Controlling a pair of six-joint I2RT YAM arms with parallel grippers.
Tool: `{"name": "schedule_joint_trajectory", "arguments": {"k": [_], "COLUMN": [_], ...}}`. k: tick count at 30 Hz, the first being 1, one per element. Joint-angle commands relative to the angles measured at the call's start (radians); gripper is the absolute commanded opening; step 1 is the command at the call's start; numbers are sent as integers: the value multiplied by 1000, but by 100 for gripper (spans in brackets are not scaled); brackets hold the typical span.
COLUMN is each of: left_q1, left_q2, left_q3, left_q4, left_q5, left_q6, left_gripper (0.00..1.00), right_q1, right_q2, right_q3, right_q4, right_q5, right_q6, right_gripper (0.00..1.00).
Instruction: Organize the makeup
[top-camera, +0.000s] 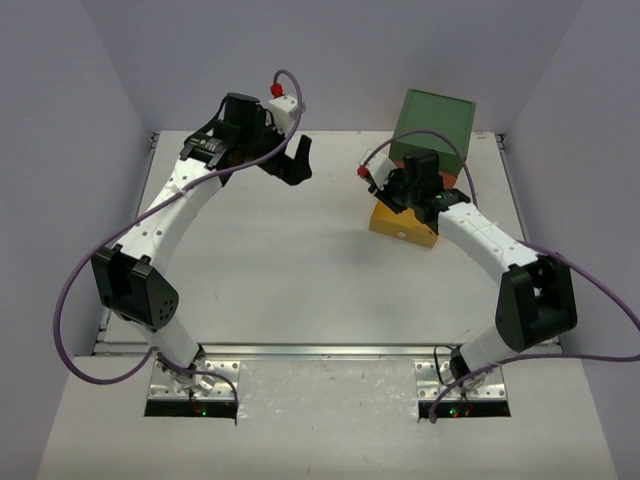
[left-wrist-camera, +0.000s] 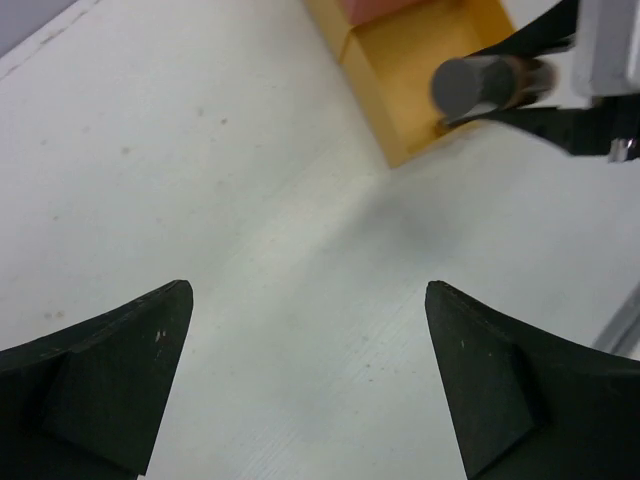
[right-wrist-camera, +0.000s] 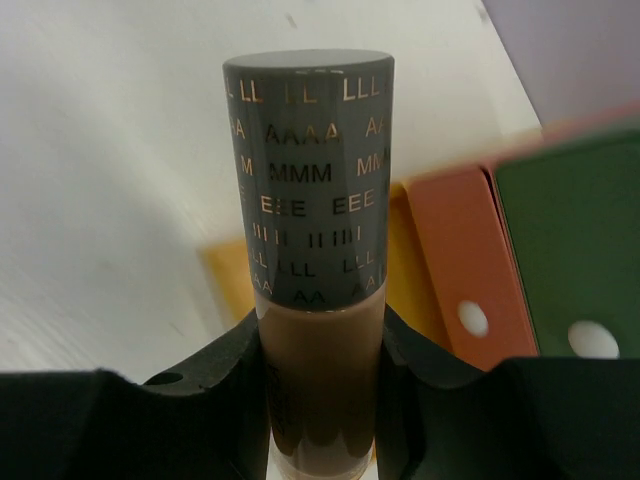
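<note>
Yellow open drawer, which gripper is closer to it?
Right. The right gripper, clamping a brown grey-capped tube, hangs at the edge of the yellow drawer; the left gripper is open, away to its left.

The tube (right-wrist-camera: 318, 300) runs off the bottom edge of the right wrist view, so its base is unseen. From above, the right gripper (top-camera: 403, 190) hides it and covers most of the yellow drawer (top-camera: 400, 230). In the left wrist view the tube is blurred and the top edge cuts the drawer.

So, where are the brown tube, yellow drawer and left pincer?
brown tube (right-wrist-camera: 310, 265), right wrist view, lettered grey cap.
yellow drawer (left-wrist-camera: 405, 85), left wrist view, bare inside floor.
left pincer (left-wrist-camera: 308, 290), left wrist view, between open fingertips.
</note>
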Motion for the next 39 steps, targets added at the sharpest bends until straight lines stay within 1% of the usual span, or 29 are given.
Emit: {"name": "schedule_joint_trajectory", "arguments": {"k": [1, 2, 4, 6, 8, 10, 11, 12, 16, 19, 22, 23, 28, 30, 32, 37, 39], "left_q1": [23, 32, 48, 61, 73, 81, 83, 85, 87, 89, 88, 89, 88, 89, 89, 89, 89], "left_q2": [30, 39, 41, 30, 8, -8, -21, -28, -53, -59, -51, -44, -38, -31, -28, -37, -45], "left_q3": [2, -12, -38, -73, -111, -137, -153, -164, -181, -184, -180, -175, -180, -180, -172, -155, -159], "left_q4": [-29, -37, -47, -45, -31, -18, -11, -8, -4, 6, 12, 12, 11, 12, 17, 14, 17], "left_q5": [-297, -334, -358, -366, -376, -381, -390, -397, -414, -416, -406, -405, -409, -414, -416, -416, -416], "left_q6": [1, 2, 2, 3, 11, 20, 25, 29, 45, 50, 51, 50, 53, 54, 57, 57, 62], "left_gripper": [100, 100, 100, 100, 100, 100, 100, 100, 100, 100, 100, 100, 100, 100, 100, 100, 100], "right_q1": [-39, -45, -62, -73, -73, -74, -74, -73, -74, -74, -76, -76, -78, -79, -80, -78, -74], "right_q2": [55, 88, 144, 196, 250, 284, 304, 317, 359, 364, 369, 368, 360, 360, 350, 268, 205], "right_q3": [-21, -5, 38, 81, 132, 164, 185, 194, 203, 200, 194, 194, 194, 194, 202, 275, 293], "right_q4": [-37, -38, -38, -39, -41, -42, -42, -44, -46, -56, -56, -56, -56, -56, -65, -139, -187], "right_q5": [276, 357, 408, 463, 498, 508, 512, 517, 557, 551, 568, 569, 580, 584, 595, 597, 541], "right_q6": [-223, -259, -271, -295, -318, -326, -345, -357, -366, -354, -361, -359, -356, -349, -326, -149, -41], "right_gripper": [0, 0, 0, 3, 9, 14, 18, 21, 28, 41, 47, 51, 53, 58, 58, 57, 57]}}
